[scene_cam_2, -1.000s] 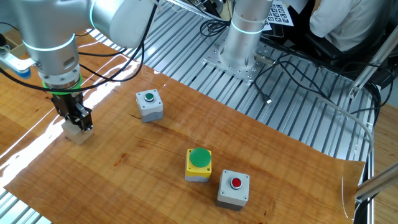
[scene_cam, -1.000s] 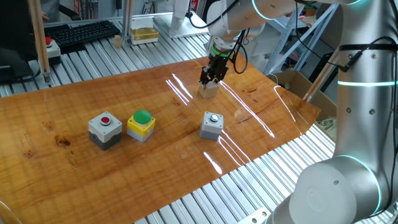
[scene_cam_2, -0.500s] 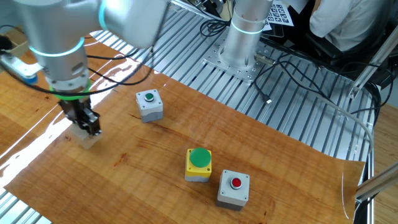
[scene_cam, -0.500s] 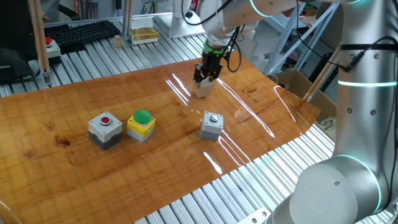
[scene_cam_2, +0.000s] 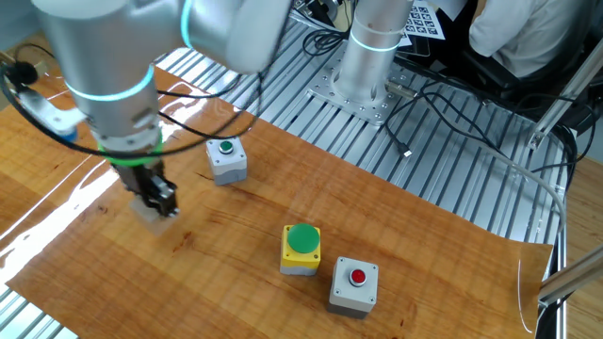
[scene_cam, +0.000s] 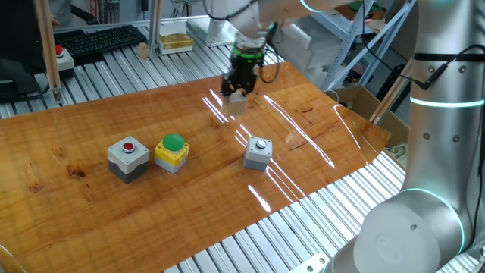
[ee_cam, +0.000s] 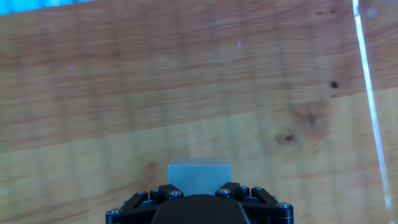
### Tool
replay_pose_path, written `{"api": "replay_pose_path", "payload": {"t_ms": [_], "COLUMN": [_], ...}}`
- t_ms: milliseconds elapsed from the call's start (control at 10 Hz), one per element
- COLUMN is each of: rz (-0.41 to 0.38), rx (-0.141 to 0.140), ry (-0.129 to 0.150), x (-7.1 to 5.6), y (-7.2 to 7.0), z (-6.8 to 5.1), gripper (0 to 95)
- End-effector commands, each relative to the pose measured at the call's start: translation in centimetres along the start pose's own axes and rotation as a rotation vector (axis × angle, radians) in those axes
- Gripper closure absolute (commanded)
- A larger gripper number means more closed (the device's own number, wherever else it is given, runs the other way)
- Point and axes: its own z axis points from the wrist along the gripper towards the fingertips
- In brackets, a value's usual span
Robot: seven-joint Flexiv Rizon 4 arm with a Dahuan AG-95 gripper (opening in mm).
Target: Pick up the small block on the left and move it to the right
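Carrying: the small block (scene_cam: pixel 236 97), clamped between closed jaws of the gripper (scene_cam: pixel 233 89), is riding just above the wooden table (scene_cam: pixel 91 129). Advice: keeping grip firm, passing clear of the silver-button box (scene_cam: pixel 258 153).

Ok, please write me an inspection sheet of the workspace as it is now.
Surface: wooden tabletop, glossy with light streaks, on a slatted metal bench.
Job's things: block held in the gripper; it is off the wood.
Clutter: three button boxes: red-button box, yellow box with green button, grey box.
Grippers: shut on the block.
Cables: black cables on the bench beside the arm's base.
Surroundings: keyboard, cardboard box, a person at the edge.
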Motion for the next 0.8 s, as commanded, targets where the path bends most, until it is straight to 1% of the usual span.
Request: {"api": "replay_pose_path", "payload": {"t_ms": [100, 200, 300, 500, 600, 800], "rz": [-0.013, -0.012, -0.010, -0.003, 0.008, 0.003], "rx": [-0.012, -0.017, -0.017, -0.015, -0.014, -0.019], "ry": [0.027, 0.030, 0.039, 0.050, 0.052, 0.055], "x": [0.7, 1.0, 1.5, 2.4, 2.7, 3.0], "y": [2.8, 3.6, 4.9, 6.7, 7.6, 7.9], "z": [-0.3, -0.3, -0.3, -0.2, -0.2, 0.0], "gripper": [95.0, 95.0, 95.0, 95.0, 95.0, 95.0]}}
